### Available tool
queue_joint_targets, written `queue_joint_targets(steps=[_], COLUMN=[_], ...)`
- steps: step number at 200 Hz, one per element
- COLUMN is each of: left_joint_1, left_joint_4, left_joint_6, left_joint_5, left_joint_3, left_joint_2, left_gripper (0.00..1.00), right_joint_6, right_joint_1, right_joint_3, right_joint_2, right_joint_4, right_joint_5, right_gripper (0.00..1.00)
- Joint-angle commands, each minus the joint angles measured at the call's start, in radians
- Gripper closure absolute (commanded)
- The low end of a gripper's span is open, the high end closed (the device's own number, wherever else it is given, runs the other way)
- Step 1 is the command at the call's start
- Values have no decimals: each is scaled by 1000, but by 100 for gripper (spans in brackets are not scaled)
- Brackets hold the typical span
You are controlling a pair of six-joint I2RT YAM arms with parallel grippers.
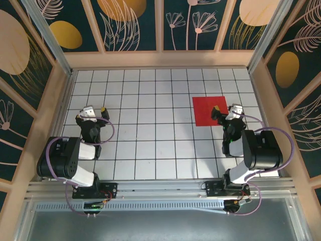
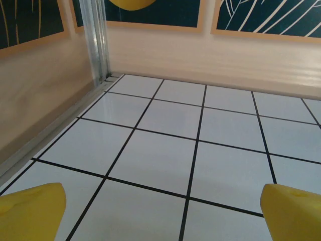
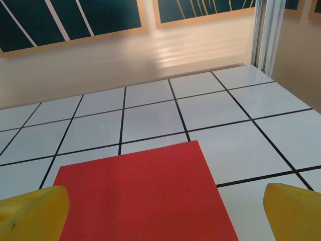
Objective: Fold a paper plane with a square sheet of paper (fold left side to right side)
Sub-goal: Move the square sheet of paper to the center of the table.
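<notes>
One square sheet of paper lies flat and unfolded, its edges along the grid lines with no long axis. It sits just ahead of the right gripper, whose jaws are spread wide and grasp nothing. The left gripper, equally wide and empty, is well apart.

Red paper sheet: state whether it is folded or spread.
Spread. The red paper sheet lies as one flat square, with no crease or doubled edge visible.

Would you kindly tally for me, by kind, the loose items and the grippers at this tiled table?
square sheet of paper, red: 1
grippers, both open: 2 (left gripper, right gripper)
Total: 3
</notes>
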Motion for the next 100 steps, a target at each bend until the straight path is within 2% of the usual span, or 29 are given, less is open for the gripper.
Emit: queue_joint_targets(steps=[1, 100], left_joint_1=[8, 7], left_joint_4=[56, 54], left_joint_6=[8, 9], left_joint_5=[17, 18], left_joint_3=[19, 19], left_joint_2=[12, 12], left_gripper=[1, 1], right_joint_6=[-16, -10], right_joint_1=[5, -1], right_joint_3=[1, 1], right_joint_2=[10, 9], right_joint_4=[44, 41], right_joint_5=[18, 2], right_gripper=[1, 1])
